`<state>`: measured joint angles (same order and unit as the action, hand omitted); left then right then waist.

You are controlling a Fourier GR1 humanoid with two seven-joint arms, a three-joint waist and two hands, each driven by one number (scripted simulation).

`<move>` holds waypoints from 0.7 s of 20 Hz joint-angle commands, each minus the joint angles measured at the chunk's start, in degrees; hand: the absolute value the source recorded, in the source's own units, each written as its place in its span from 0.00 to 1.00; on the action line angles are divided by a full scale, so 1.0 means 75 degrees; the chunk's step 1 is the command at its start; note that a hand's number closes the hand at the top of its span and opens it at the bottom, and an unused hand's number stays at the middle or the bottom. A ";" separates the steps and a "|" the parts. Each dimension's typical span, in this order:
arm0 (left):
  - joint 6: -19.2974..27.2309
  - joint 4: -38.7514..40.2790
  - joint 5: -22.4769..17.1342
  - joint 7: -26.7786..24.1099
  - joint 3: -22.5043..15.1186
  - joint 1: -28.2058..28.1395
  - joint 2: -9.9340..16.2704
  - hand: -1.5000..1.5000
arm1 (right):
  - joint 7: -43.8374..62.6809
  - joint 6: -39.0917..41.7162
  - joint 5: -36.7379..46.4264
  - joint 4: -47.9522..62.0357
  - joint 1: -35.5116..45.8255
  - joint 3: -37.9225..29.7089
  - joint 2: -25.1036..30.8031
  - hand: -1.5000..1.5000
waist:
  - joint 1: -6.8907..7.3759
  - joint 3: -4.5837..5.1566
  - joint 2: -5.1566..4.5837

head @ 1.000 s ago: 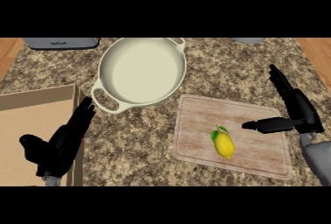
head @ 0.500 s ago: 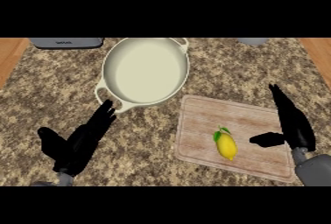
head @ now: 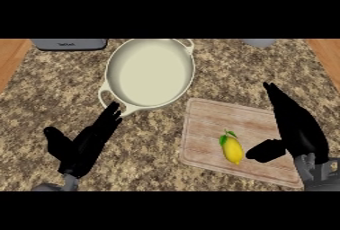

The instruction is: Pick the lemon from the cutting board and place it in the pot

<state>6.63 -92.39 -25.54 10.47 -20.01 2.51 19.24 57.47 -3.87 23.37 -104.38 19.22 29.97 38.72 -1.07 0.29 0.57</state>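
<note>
From the head view, the lemon [head: 232, 149] lies on the cutting board [head: 229, 121], at about four o'clock from the cream pot [head: 149, 72]. The right hand [head: 295, 130] stands over the board's right side at three o'clock of the lemon, fingers straight and pointing to eleven, thumb stretched toward the fruit and just beside it, holding nothing. The left hand [head: 86, 143] rests open at seven o'clock of the pot, fingers straight, their tips near the pot's lower handle.
</note>
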 commanded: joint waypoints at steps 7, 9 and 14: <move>-0.0143 -0.0337 -0.0117 0.0458 0.0248 0.0183 0.0129 0.50 | 0.3677 0.1440 -0.0820 -0.1392 0.0971 -0.0282 -0.0783 0.00 | 0.0103 -0.0018 -0.0028; -0.0132 -0.0340 -0.0043 0.0464 0.0067 0.0048 -0.0012 0.50 | 0.3686 0.1275 -0.0711 -0.1088 0.0961 -0.0096 -0.1177 0.00 | 0.0156 -0.0023 -0.0046; -0.0133 -0.0102 0.0146 0.0361 0.0094 0.0212 -0.0210 0.50 | 0.3101 0.0894 -0.0090 -0.0543 0.0594 0.0056 -0.1798 0.00 | 0.0142 -0.0033 -0.0065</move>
<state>4.95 -92.69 -25.09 11.86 -19.06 3.31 18.64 70.51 2.85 20.87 -110.16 24.13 29.95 28.66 -0.03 0.13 0.18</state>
